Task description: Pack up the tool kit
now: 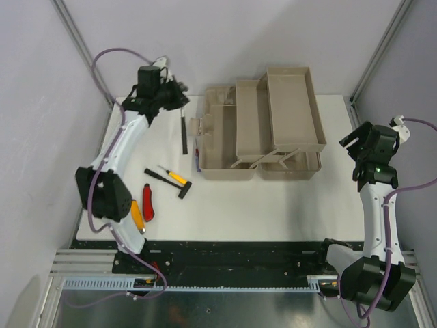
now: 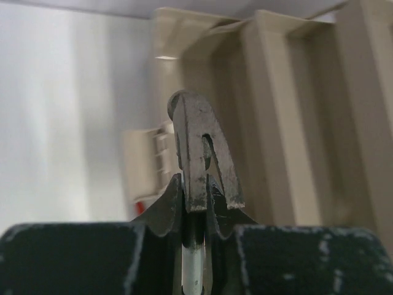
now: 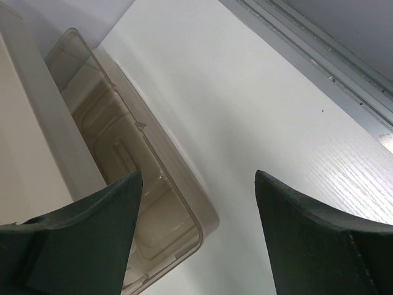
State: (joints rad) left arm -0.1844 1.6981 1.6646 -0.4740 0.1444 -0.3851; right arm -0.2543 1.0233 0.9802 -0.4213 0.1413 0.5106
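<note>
The overhead view hangs above and behind the two arms (image 1: 126, 143) and looks down and forward. It is far enough back to take in the whole tabletop (image 1: 273, 205), with the open toolbox (image 1: 259, 130) toward the far side. The left wrist view sits right behind the left hand (image 1: 179, 96) and looks along its fingers. It is so close that the metal tool (image 2: 202, 153) pinched there fills the middle, with the toolbox wall blurred beyond. The right wrist view looks down between the spread fingers of the right hand (image 3: 198, 178) at the tabletop and a corner of the toolbox. All three views share the toolbox.
</note>
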